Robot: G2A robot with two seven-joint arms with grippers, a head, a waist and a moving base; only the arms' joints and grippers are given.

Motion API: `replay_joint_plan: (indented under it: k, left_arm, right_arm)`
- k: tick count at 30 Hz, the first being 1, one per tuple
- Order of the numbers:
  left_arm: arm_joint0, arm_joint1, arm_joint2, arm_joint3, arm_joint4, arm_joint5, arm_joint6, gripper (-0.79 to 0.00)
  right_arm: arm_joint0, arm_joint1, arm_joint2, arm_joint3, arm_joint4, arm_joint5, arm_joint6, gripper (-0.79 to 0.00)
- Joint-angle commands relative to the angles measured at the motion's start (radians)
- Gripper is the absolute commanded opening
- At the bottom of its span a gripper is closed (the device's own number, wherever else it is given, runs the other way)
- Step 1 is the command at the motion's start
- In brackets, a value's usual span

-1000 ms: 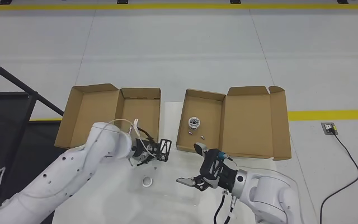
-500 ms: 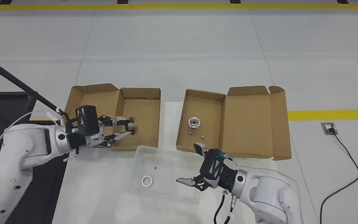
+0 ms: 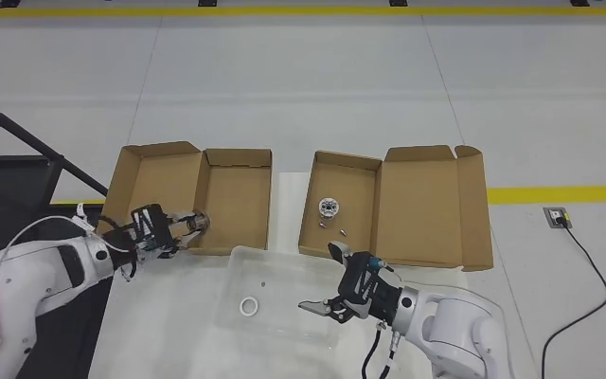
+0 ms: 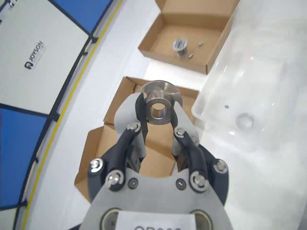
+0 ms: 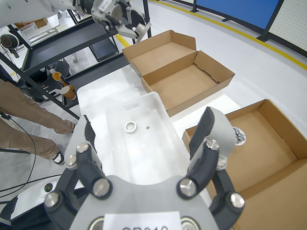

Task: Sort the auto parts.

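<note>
My left gripper (image 3: pixel 196 225) is shut on a metal flanged bushing (image 4: pixel 158 104) and holds it in the air over the near left corner of the empty left cardboard box (image 3: pixel 234 194). The same gripper (image 5: pixel 138 31) appears far off in the right wrist view. My right gripper (image 3: pixel 325 280) hangs open over the right end of a clear plastic bin (image 3: pixel 284 258). In the bin lie a white ring (image 3: pixel 249 306) and a tiny dark piece (image 5: pixel 147 127). The right box (image 3: pixel 346 180) holds a round metal part (image 3: pixel 328 206) and two small pieces (image 3: pixel 333 227).
Both boxes have their lids folded flat outward (image 3: pixel 431 204). A black shelf rack (image 5: pixel 60 46) stands past the table's left side, with a cup and a bottle on a lower level. A person's legs (image 5: pixel 26 111) stand near that rack.
The left arm has swung away from the bin toward the left, carrying the metal bushing to the left box's near corner. The right arm has stayed still.
</note>
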Motion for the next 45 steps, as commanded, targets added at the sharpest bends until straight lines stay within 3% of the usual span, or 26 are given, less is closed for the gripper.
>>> replay_joint_plan:
  k: [1,6,19,22,28,34,45]
  left_arm:
    - [-0.031,-0.01,0.039,0.023,0.002,0.022,-0.065,-0.785]
    - [-0.144,-0.042,0.143,0.12,0.015,0.054,-0.122,-0.785]
    - [-0.142,-0.048,0.155,0.143,0.0,0.063,-0.126,-0.785]
    - [-0.213,-0.068,0.2,0.224,-0.034,0.041,-0.15,-0.785]
    - [-0.403,-0.137,0.369,0.405,-0.007,0.005,-0.163,-0.785]
    - [-0.561,-0.232,0.539,0.636,0.017,-0.015,-0.12,-0.785]
    - [-0.75,-0.413,0.753,0.976,0.118,-0.023,-0.07,-0.785]
  right_arm:
    - [0.0,0.0,0.0,0.0,0.0,0.0,0.0,0.0]
    - [0.0,0.0,0.0,0.0,0.0,0.0,0.0,0.0]
    - [0.0,0.0,0.0,0.0,0.0,0.0,0.0,0.0]
    - [0.0,0.0,0.0,0.0,0.0,0.0,0.0,0.0]
    - [0.0,0.0,0.0,0.0,0.0,0.0,0.0,0.0]
    - [0.0,0.0,0.0,0.0,0.0,0.0,0.0,0.0]
    - [0.0,0.0,0.0,0.0,0.0,0.0,0.0,0.0]
